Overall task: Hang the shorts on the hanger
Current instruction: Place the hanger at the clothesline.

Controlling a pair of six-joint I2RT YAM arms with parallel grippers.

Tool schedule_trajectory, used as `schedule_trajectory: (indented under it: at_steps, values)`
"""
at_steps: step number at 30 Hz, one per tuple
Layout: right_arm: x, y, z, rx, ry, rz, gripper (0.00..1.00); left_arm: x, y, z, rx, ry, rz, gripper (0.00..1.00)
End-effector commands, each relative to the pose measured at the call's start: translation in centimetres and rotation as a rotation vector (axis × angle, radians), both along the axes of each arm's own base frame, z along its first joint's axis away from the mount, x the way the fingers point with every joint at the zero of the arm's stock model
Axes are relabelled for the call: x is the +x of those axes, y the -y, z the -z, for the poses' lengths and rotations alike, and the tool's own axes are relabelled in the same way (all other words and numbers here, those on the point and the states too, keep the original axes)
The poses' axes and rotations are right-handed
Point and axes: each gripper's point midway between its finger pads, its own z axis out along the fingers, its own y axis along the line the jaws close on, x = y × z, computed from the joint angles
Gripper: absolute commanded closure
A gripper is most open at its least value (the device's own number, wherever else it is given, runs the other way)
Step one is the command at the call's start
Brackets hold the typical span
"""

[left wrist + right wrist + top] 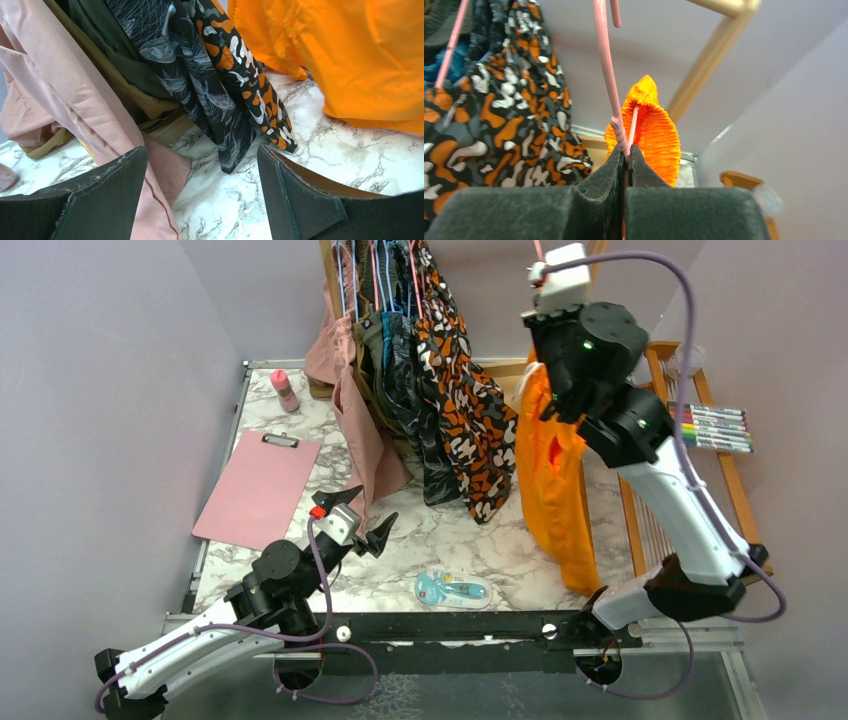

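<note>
The bright orange shorts (548, 475) hang on the pink wire hanger (607, 75), their hem clear of the marble table. My right gripper (627, 150) is shut on the hanger's twisted neck, just below the hook, and holds it high at the back right beside the wooden rail. The gathered waistband (651, 130) bunches behind the fingers. In the top view the right gripper (553, 375) sits above the shorts. My left gripper (367, 515) is open and empty low over the table, its fingers (295, 195) facing the hanging clothes; the shorts show at upper right (360, 55).
A rack at the back holds a dusty pink garment (355, 415), dark garments and an orange-black-white patterned garment (465, 410). A pink clipboard (258, 488) lies left, a small bottle (285, 390) behind it. A blue-white tool (452, 589) lies at the front. Markers (715, 427) rest on a wooden tray at right.
</note>
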Motion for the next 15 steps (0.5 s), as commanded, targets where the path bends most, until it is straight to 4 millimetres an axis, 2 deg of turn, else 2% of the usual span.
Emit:
schedule_trajectory:
  at_steps: [1, 4, 6, 8, 11, 15]
  values:
    - [2.8, -2.8, -1.9, 0.078, 0.064, -0.086, 0.99, -0.6, 0.3, -0.7, -0.039, 0.006, 0.039, 0.18]
    - [6.4, -3.2, 0.0, 0.151, 0.007, -0.138, 0.99, -0.6, 0.1, -0.7, -0.043, 0.008, 0.036, 0.18]
    - [8.9, -1.8, 1.3, 0.210, -0.027, -0.128, 0.99, -0.6, 0.1, -0.7, -0.043, 0.007, 0.033, 0.18]
    - [10.4, -0.8, 1.8, 0.244, -0.023, -0.115, 0.99, -0.6, 0.1, -0.6, -0.042, 0.003, 0.033, 0.18]
    - [12.0, 0.9, 1.6, 0.302, 0.008, -0.108, 0.99, -0.6, 0.1, -0.4, -0.038, 0.000, 0.031, 0.18]
    - [12.4, 3.2, -1.3, 0.394, 0.076, -0.133, 0.99, -0.5, 0.3, -0.1, -0.028, -0.003, 0.030, 0.18]
